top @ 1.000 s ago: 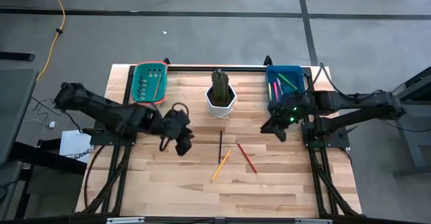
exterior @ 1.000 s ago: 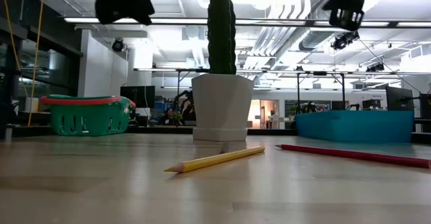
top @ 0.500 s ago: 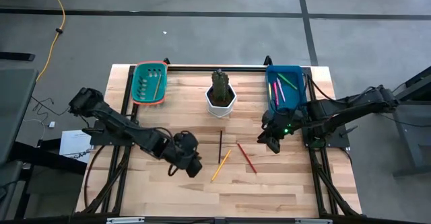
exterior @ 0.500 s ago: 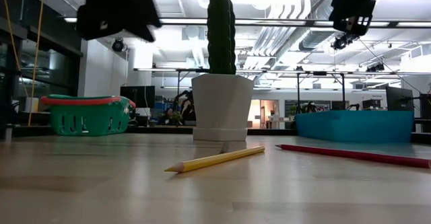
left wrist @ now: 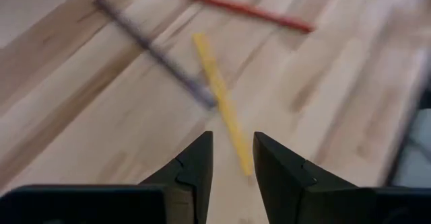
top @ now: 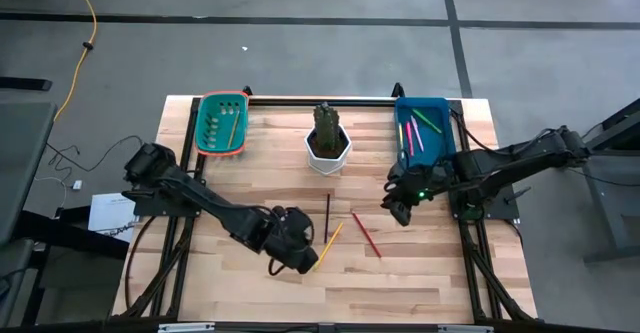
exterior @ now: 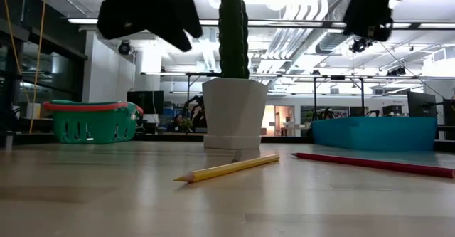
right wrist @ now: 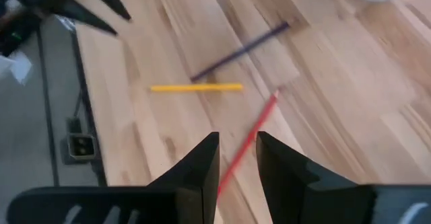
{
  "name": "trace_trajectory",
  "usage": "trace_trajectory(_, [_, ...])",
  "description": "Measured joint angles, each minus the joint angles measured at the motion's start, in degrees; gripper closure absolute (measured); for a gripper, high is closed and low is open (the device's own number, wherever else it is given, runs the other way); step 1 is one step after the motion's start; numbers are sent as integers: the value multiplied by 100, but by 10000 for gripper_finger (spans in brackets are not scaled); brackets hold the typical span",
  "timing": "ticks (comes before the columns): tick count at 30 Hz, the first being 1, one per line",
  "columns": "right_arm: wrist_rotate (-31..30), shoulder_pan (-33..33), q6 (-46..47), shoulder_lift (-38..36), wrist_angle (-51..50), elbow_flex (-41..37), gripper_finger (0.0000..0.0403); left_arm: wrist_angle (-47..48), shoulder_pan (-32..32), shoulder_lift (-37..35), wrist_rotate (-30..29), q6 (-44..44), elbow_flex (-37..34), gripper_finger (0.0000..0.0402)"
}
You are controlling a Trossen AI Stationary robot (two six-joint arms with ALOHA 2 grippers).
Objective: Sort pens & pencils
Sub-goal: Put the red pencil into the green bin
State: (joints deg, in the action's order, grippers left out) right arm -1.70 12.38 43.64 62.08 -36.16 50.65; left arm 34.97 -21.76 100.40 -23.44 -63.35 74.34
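Note:
Three pencils lie flat on the wooden table: a dark one (top: 327,216), a yellow one (top: 328,245) and an orange-red one (top: 366,235). Pink and green pens (top: 412,129) lie in the blue bin (top: 440,108). My left gripper (top: 297,256) hangs open just left of the yellow pencil's near end (left wrist: 237,146), above the table. My right gripper (top: 400,211) hovers open to the right of the orange-red pencil (right wrist: 254,133), which runs toward the gap between its fingers. Both grippers hold nothing.
A white pot with a cactus (top: 328,141) stands at the middle back. At the back left, a green basket (top: 205,128) holds a pencil. In the low view both grippers (exterior: 149,9) (exterior: 370,6) hang well above the tabletop. Bare wood lies along the near edge.
My left gripper has swung from the table's left toward the right and the near edge, sinking as it went, and now hangs beside the yellow pencil. My right gripper has shifted a little toward the near edge and down. The pencils have not moved.

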Motion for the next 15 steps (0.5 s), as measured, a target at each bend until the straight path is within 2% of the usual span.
trace_trajectory(6, [-298,0,-28,236,-349,7,313,803,66,422,-83,-499,593,307])
trace_trajectory(8, [-434,0,-197,310,-517,4,313,610,161,612,-119,-575,818,307])
trace_trajectory(10, [-495,-4,-350,370,-515,4,313,944,255,785,-121,-575,976,307])
trace_trajectory(12, [-496,-4,-498,373,-504,2,313,712,358,983,-28,-609,1208,307])
trace_trajectory(14, [-533,-4,-650,398,-350,9,313,984,446,1037,-33,-577,1296,307])
trace_trajectory(15, [-535,-4,-753,396,-400,4,313,772,507,1153,-48,-621,1423,307])
